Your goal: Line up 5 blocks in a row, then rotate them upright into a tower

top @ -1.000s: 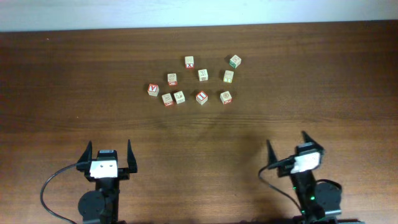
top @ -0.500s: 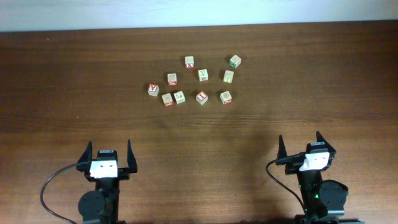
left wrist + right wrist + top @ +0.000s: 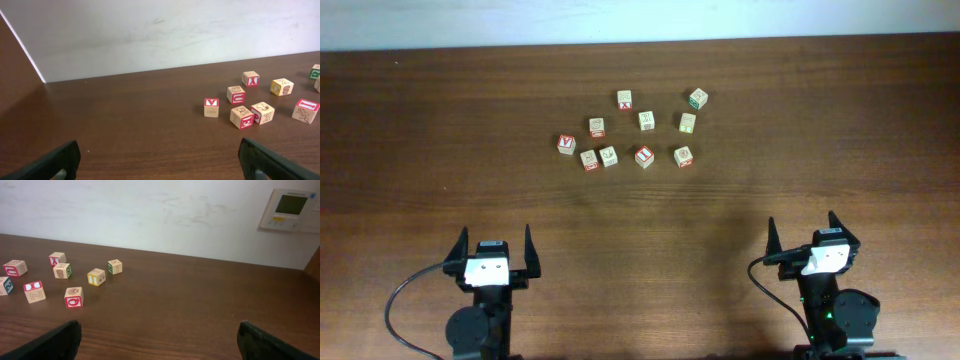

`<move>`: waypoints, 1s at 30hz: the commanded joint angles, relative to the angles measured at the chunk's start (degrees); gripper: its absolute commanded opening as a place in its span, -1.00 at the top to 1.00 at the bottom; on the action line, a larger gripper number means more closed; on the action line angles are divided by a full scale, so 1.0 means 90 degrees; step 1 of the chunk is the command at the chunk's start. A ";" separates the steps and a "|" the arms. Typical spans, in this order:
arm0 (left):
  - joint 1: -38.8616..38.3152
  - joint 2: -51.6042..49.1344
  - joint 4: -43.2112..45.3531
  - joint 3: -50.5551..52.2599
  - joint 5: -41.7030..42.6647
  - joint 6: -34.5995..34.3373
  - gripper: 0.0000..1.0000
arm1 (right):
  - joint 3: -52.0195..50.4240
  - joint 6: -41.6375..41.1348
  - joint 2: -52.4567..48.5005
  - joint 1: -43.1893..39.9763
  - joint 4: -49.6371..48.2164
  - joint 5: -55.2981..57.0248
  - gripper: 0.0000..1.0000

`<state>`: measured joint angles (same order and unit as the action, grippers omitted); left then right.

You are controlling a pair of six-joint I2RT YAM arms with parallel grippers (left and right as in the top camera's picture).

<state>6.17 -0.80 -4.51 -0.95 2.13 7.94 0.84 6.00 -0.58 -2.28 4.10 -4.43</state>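
Wooden surface [image 3: 420,120] is carrying the blocks [image 3: 644,157] loose while left pincer [image 3: 495,232] and right pincer [image 3: 801,220] are hanging released, nothing seemingly rotated.

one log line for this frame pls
left jaws: open, empty | right jaws: open, empty | blocks: loose cluster out past both jaws, none touched

Soft, even light across the tabletop [image 3: 420,120], just faint shadows. Wrist views are pretty sharp, but the jaws in the bottom corners look dark and blurry.
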 commanded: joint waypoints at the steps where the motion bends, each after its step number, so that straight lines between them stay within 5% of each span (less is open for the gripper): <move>1: -0.0007 0.0044 0.0000 0.0049 0.0005 0.0102 -0.98 | -0.0058 -0.0027 0.0041 -0.0041 -0.0002 -0.0034 -0.97; 16: -0.0007 0.0044 0.0000 0.0049 0.0005 0.0102 -0.98 | -0.0058 -0.0027 0.0041 -0.0041 -0.0002 -0.0034 -0.97; 23: 0.0000 0.0044 0.0022 0.0049 -0.0697 0.0228 -0.98 | -0.0058 -0.0029 0.0041 -0.0041 -0.0019 -0.0036 -0.97; 30: 0.0000 0.0044 0.0180 0.0049 0.0619 -0.0073 -0.98 | -0.0058 -0.0265 0.0041 -0.0041 -0.0753 -0.1617 -0.97</move>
<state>6.17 -0.80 -3.25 -0.95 2.22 9.19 0.71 4.71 -0.58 -2.28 -1.63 -10.79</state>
